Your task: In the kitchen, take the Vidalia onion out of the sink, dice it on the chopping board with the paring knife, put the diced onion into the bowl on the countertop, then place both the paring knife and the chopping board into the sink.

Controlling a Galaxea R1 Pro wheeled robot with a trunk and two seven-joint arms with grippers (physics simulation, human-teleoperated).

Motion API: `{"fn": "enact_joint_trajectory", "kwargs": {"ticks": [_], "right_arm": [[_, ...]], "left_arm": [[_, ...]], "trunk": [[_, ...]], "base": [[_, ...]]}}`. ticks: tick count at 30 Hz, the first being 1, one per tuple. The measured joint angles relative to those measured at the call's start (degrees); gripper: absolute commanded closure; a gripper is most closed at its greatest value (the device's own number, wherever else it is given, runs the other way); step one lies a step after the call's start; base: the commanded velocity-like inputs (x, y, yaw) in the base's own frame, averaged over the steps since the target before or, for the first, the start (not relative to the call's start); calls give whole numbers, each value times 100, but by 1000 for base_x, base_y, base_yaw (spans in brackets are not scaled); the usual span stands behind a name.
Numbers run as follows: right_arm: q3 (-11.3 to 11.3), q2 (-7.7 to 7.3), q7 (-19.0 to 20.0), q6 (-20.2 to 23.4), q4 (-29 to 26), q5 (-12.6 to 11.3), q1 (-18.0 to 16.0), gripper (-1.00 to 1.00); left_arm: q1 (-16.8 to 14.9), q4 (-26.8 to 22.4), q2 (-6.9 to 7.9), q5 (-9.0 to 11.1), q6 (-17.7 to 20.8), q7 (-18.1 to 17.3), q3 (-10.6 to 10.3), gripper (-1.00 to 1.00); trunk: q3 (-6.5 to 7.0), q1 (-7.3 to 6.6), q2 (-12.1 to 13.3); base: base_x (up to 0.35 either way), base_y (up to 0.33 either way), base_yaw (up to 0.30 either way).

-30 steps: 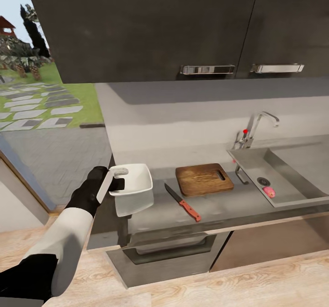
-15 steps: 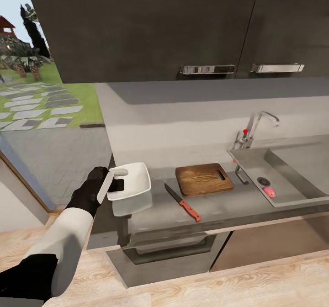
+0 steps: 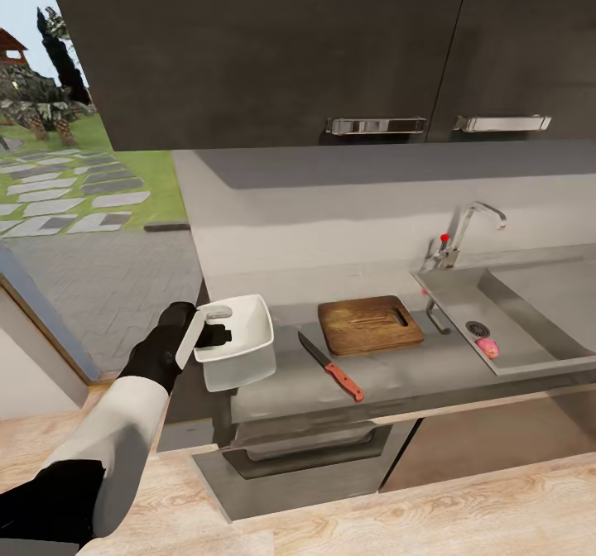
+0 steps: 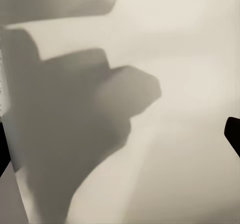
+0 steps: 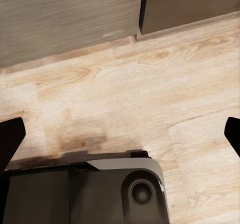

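Head view: I go left to right.
Left end effector (image 3: 207, 334): I have it open at the bowl (image 3: 240, 333) rim, at the tabletop (image 3: 397, 370) end.
Paring knife (image 3: 331, 366): beside chopping board (image 3: 369, 323).
Onion (image 3: 487, 347): in sink (image 3: 530, 291).
Right end effector (image 5: 120, 134): spread, over floor (image 5: 125, 89).

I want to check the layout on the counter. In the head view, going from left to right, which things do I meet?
Left claw open at the bowl → paring knife → chopping board → faucet → onion in the sink.
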Motion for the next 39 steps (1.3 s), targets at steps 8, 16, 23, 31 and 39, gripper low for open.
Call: {"fn": "enact_joint_trajectory", "kwargs": {"ticks": [8,16,23,31,39], "right_arm": [[5,1,0,-6,0,-2,0,-100],[8,7,1,-9,0,2,0,-100],[8,9,1,-9,0,1,0,-100],[8,9,1,-9,0,2,0,-100],[8,9,0,-9,0,1,0,-100]], "left_arm": [[0,-14,0,0,4,0,3,-100],[0,-31,0,-2,4,0,10,-100],[0,-52,9,0,20,1,28,-100],[0,-66,9,-1,22,0,30,-100],[0,-256,9,-1,23,7,40,-100]], "trunk": [[41,0,0],[112,0,0],[177,0,0],[252,2,1],[326,3,1]], "base": [[0,0,0],[0,0,0],[-1,1,0],[-166,87,0],[-294,136,0]]}}
